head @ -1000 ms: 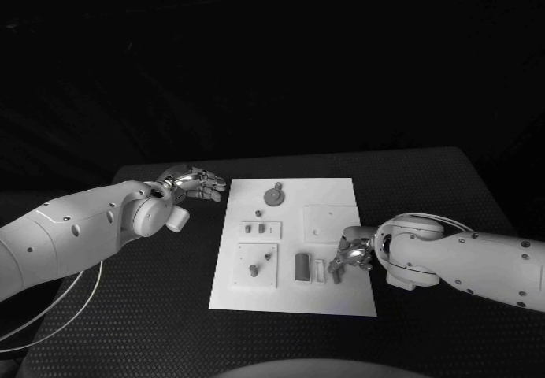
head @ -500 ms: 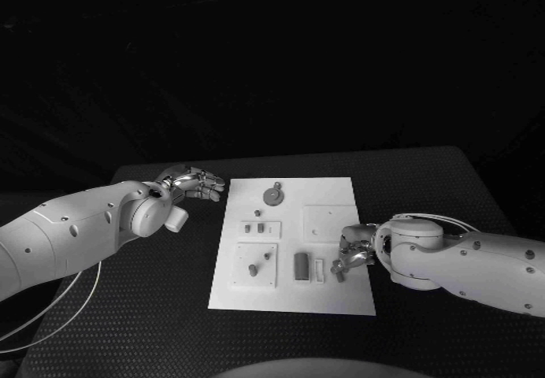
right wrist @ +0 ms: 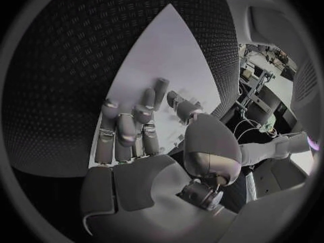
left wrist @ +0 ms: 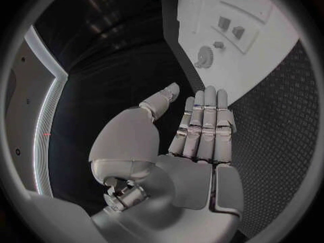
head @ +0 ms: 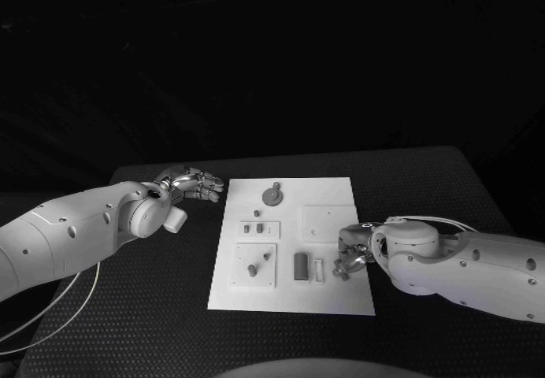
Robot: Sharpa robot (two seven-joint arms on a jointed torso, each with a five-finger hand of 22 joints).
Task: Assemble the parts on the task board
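Observation:
The white task board (head: 329, 189) lies mid-table with small grey parts on it: a round gear-like piece (head: 272, 194), two small blocks (head: 256, 227), a peg (head: 252, 270), a dark bar (head: 301, 266) and a pale strip (head: 319, 270). My right hand (head: 352, 256) hovers over the board's right edge beside the pale strip, fingers bent down toward the board (right wrist: 162, 65), thumb apart, a small grey cylinder held in it (right wrist: 142, 140). My left hand (head: 195, 183) stays off the board's far left corner, fingers straight and empty (left wrist: 196, 140); the board (left wrist: 270, 43) and gear (left wrist: 204, 55) lie beyond it.
The black textured table (head: 136, 315) surrounds the board, with bare room at the near and far right sides. A thin cable (head: 51, 319) loops below my left arm at the table's left edge.
My right arm has swung a little nearer and leftward, the hand shifting slightly along the board's right edge. The left hand and the parts have not moved.

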